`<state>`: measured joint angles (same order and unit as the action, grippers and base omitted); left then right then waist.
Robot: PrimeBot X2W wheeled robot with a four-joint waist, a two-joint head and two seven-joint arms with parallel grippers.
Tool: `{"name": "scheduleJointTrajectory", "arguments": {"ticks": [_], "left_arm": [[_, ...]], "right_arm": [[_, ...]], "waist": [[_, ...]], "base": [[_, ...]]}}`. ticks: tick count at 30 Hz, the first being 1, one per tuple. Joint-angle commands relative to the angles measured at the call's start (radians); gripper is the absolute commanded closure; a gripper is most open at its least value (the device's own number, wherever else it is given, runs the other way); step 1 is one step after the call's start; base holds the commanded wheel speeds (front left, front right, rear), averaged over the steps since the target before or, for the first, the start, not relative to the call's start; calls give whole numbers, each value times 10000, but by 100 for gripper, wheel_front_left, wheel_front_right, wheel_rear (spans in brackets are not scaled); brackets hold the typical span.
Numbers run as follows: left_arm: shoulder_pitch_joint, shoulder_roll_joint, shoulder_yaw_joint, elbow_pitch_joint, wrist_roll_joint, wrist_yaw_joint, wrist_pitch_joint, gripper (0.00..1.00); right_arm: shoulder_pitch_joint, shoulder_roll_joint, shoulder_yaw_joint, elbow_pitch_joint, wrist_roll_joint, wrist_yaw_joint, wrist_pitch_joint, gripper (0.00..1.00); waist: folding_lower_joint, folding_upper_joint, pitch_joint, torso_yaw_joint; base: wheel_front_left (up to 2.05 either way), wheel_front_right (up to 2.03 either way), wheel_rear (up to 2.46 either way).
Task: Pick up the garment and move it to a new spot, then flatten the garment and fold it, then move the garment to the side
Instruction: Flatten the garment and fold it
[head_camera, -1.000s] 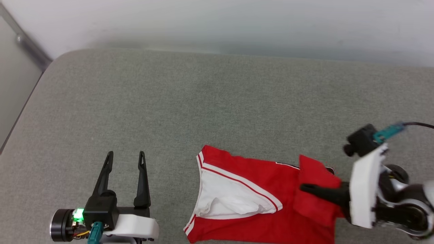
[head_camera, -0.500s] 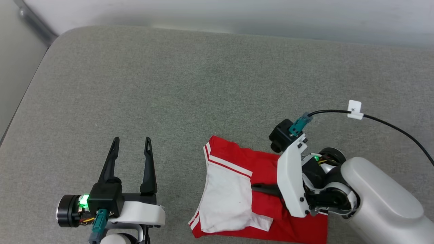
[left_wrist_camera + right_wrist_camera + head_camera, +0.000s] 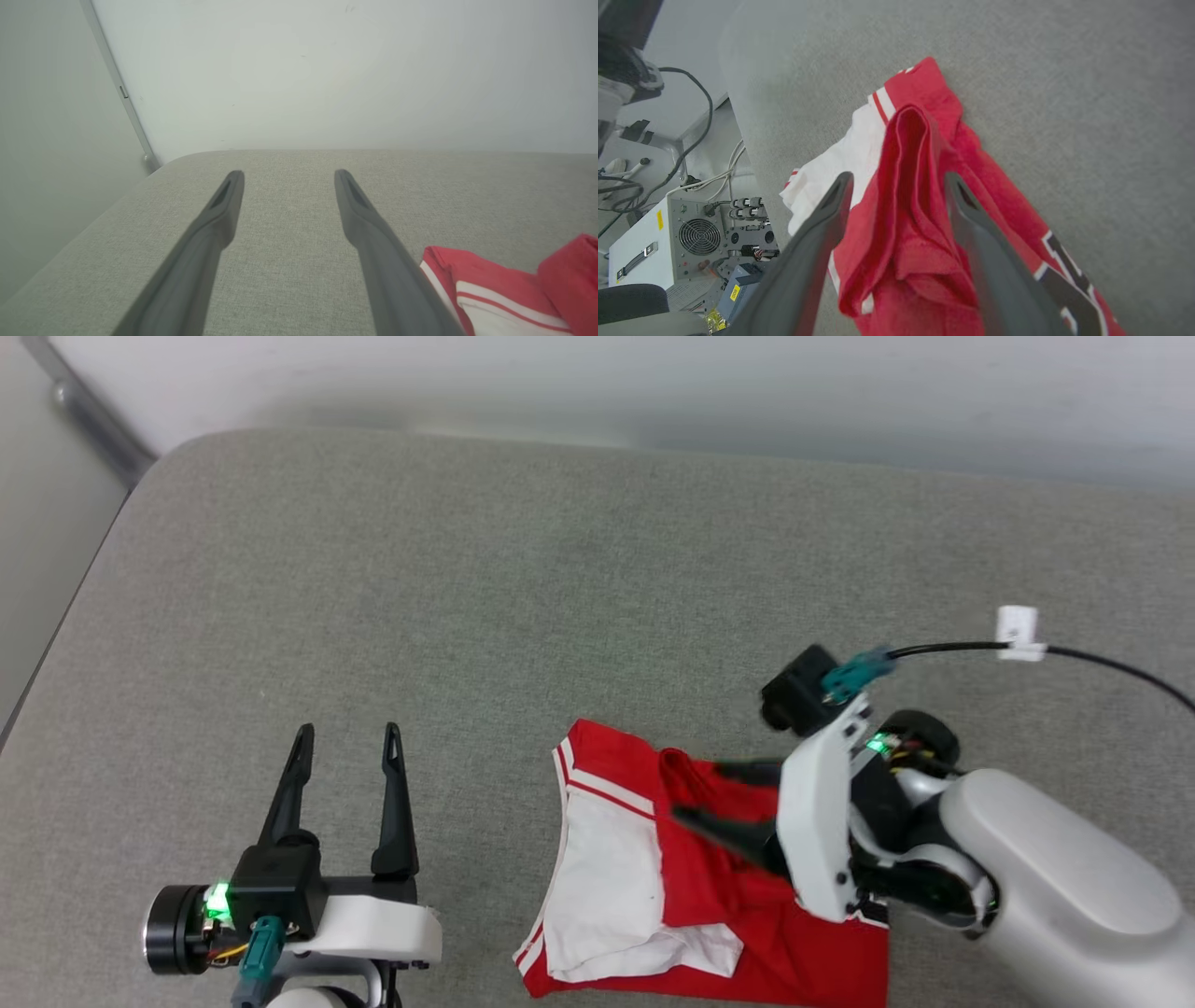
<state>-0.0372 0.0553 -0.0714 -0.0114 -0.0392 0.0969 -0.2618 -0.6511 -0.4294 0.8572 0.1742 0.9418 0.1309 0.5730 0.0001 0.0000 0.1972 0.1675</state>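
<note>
Red jersey [image 3: 709, 905] lies bunched on the worktop [image 3: 467, 569]; right gripper [image 3: 700, 791] straddles a fold, jaws apart; left gripper [image 3: 347, 733] hovers, jaws wide, empty.

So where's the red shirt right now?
In the head view the garment lies rumpled on the grey surface, low, right of centre, a red fold between the open fingers of the right gripper, the left gripper apart to its left.

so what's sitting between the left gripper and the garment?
Nothing. In the head view, the stretch from the left gripper to the garment is bare grey padded surface.
</note>
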Motion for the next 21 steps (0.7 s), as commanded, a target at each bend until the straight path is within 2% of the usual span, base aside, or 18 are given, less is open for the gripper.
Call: {"name": "scheduleJointTrajectory", "arguments": {"ticks": [1,4,9,15,21], "left_arm": [[126,-9,46,-13,49,-27,-41,0],[275,-11,138,-38,108,-78,-41,0],[486,-2,236,-60,188,-131,-34,0],[737,58,367,-84,202,-157,-32,0],[999,119,442,-128,220,-245,-32,0]], "right_arm": [[-93,-165,-107,-159,-77,-4,-275,0],[-9,-567,-652,-581,-479,-2,-1462,0],[555,-765,-2481,-528,-1947,-4,-3953,0],[1924,-126,-5015,-405,-4121,-4,-6364,0],[3576,943,-7228,-569,-5883,-4,-7835,0]], "waist": [[-1,0,-167,-140],[-1,0,-435,-352],[-1,0,-797,-677],[-1,0,-1151,-995],[-1,0,-1372,-1204]], "base": [[0,0,0],[0,0,0],[0,0,0],[0,0,0],[0,0,0]]}}
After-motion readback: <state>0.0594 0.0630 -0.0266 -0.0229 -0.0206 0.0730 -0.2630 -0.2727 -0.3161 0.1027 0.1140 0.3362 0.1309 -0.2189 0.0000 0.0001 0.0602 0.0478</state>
